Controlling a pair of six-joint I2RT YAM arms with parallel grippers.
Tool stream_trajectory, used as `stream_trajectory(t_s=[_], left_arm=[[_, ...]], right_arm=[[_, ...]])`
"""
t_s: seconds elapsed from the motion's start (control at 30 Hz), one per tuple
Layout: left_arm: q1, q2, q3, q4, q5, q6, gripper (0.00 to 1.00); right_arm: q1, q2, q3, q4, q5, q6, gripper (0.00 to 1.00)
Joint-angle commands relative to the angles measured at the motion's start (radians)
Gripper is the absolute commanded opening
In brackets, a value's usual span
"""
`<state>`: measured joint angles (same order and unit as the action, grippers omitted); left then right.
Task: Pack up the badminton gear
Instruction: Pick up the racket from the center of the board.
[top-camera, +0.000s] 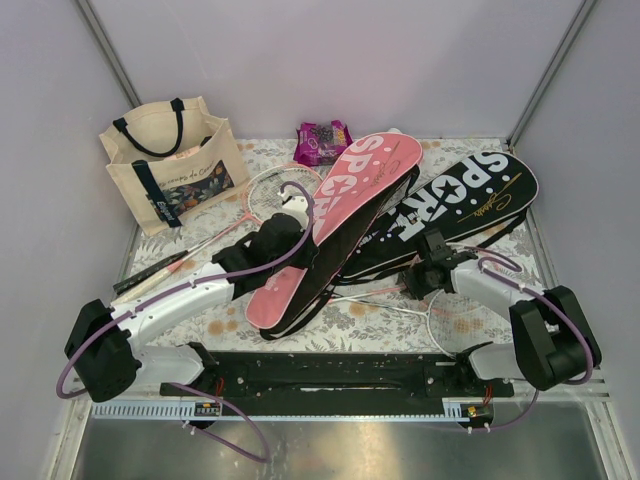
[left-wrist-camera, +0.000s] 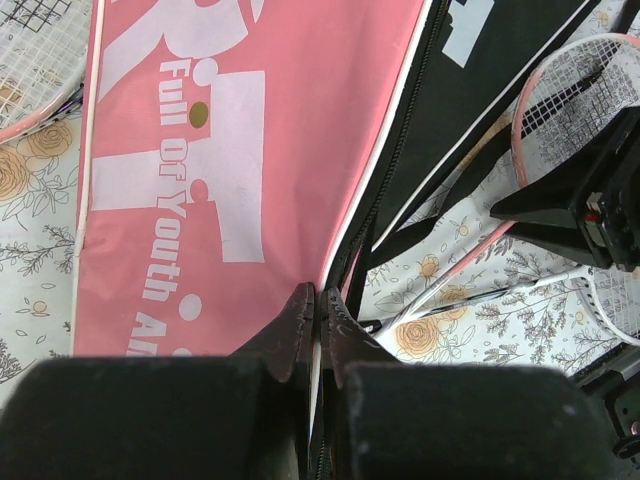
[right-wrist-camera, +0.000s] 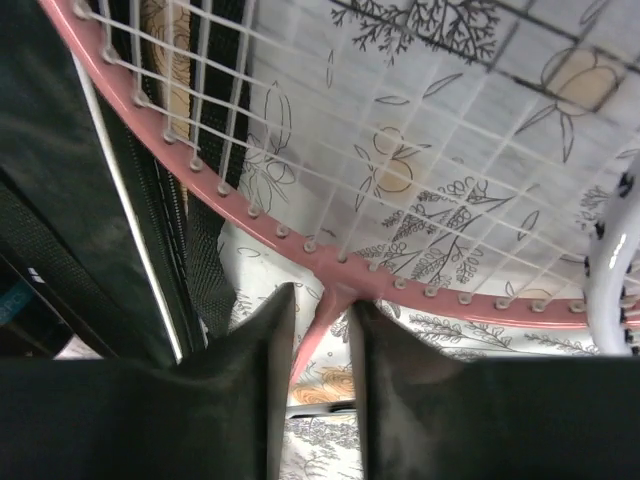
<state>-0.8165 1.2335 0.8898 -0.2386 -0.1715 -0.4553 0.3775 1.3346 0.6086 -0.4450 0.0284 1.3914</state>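
Observation:
The pink "SPORT" cover (top-camera: 340, 210) lies slanted across the table middle, partly over the black "SPORT" cover (top-camera: 470, 195). My left gripper (left-wrist-camera: 317, 296) is shut on the pink cover's (left-wrist-camera: 230, 150) white-piped edge, next to its zipper. My right gripper (right-wrist-camera: 320, 305) has its jaws around the throat of a pink-framed racket (right-wrist-camera: 330, 262); its strung head (left-wrist-camera: 570, 90) sits beside the black cover's edge (left-wrist-camera: 470, 90). A second pink racket (top-camera: 268, 190) lies at the back left. A white-framed racket (left-wrist-camera: 600, 300) lies on the table by the right arm.
A cream tote with navy handles (top-camera: 170, 165) stands at the back left. A purple-pink snack packet (top-camera: 322, 142) lies at the back. Dark handles (top-camera: 150, 272) lie near the left arm. The floral tablecloth (top-camera: 380, 320) shows in front; walls close in on three sides.

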Motion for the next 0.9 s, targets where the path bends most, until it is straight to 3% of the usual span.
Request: stream_trajectory(t_s=[0.0,0.03,0.1,0.43,0.73,0.87], left_arm=[[0.005,-0.009,0.028,0.056,-0.017,-0.028,0.0],[0.005,-0.009,0.026,0.055,-0.02,-0.031,0.0],[0.007,-0.008,0.02,0.053,-0.025,-0.037,0.0],[0.007,0.02,0.015,0.051,-0.04,-0.036,0.0],[0.008,0.027,0.018,0.068,-0.003,-0.056,0.0],[0.007,0.029,0.031,0.055,0.0,-0.051,0.0]], right_arm=[[0.009,0.032,-0.007,0.069,0.088,0.021,0.2],[0.009,0.025,-0.007,0.066,0.09,0.02,0.09],[0.009,-0.008,0.005,0.042,0.119,-0.008,0.0],[0.009,-0.212,0.131,-0.119,0.231,-0.167,0.0],[0.011,-0.255,0.207,-0.046,0.088,-0.437,0.0],[0.011,-0.261,0.293,-0.089,0.044,-0.56,0.0]])
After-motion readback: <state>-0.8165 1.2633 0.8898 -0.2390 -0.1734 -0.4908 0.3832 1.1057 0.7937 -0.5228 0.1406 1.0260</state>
